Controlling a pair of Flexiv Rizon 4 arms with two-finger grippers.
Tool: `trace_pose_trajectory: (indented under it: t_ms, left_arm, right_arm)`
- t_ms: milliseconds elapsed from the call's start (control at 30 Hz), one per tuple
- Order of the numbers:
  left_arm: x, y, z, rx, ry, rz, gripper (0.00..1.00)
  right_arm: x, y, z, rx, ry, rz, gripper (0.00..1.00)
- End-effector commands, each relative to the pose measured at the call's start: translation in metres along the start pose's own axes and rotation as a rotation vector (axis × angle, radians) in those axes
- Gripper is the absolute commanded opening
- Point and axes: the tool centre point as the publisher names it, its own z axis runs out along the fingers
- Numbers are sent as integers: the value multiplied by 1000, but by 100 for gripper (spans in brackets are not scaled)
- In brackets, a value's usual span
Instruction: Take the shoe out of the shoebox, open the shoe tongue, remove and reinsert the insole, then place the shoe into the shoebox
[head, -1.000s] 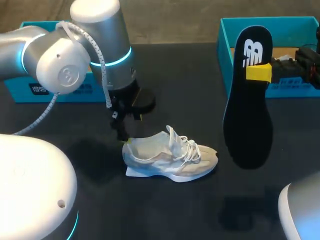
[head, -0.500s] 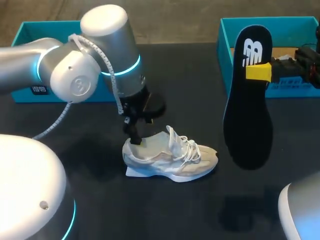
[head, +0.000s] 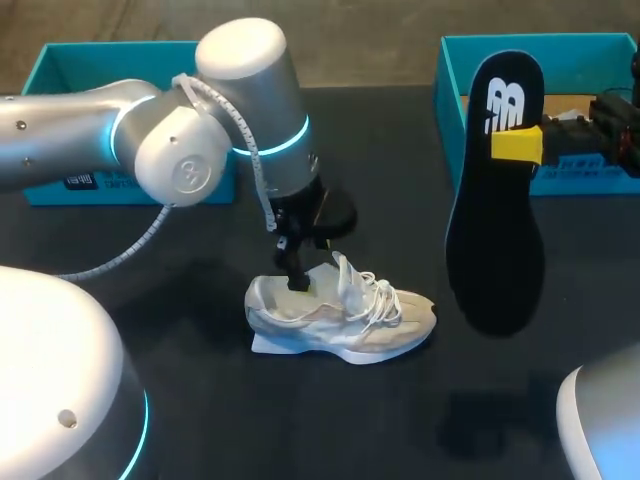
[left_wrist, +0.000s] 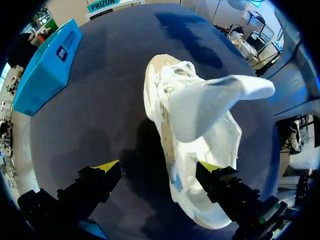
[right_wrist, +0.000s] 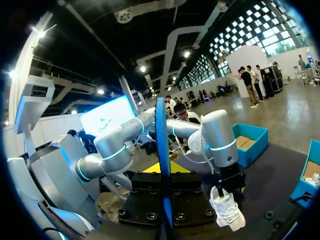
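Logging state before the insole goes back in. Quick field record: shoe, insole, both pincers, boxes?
shoe: white sneaker, on its sole on the table, tongue lifted
insole: black, out of the shoe, held upright in the air
left pincer: open, over the shoe's heel opening
right pincer: shut on the insole
shoebox: teal, back right
teal box: back left

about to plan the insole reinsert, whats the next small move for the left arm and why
Probably lower the left gripper and close it on the heel rim of the shoe to steady it. Its fingers stand open at the heel end, one over the shoe, one beside it. The tongue is lifted, and the right gripper holds the insole in the air, outside the shoe.
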Motion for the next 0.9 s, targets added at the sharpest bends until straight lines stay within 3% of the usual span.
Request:
trace_pose_trajectory:
  t_ms: [33, 367, 467, 567, 700, 800, 867, 900]
  left_arm:
    - [1, -3, -1, -4, -9, -6, 100]
    - [0, -3, 12, -2, -7, -60, 100]
    - [0, -3, 18, -1, -4, -67, 89]
    - [14, -4, 21, -3, 2, -71, 81]
    - [19, 0, 25, -8, 13, -78, 64]
    - [20, 2, 28, -13, 15, -86, 44]
    - [19, 4, 28, -13, 14, -89, 28]
    - [19, 5, 28, -12, 13, -91, 5]
  right_arm:
    - [-3, 3, 2, 7, 3, 2, 0]
    - [-3, 3, 2, 7, 3, 2, 0]
    - [-3, 3, 2, 7, 3, 2, 0]
    - [-3, 3, 2, 7, 3, 2, 0]
    - [-3, 3, 2, 7, 3, 2, 0]
    - [-3, 3, 2, 7, 3, 2, 0]
    - [-3, 3, 2, 7, 3, 2, 0]
    - [-3, 3, 2, 7, 3, 2, 0]
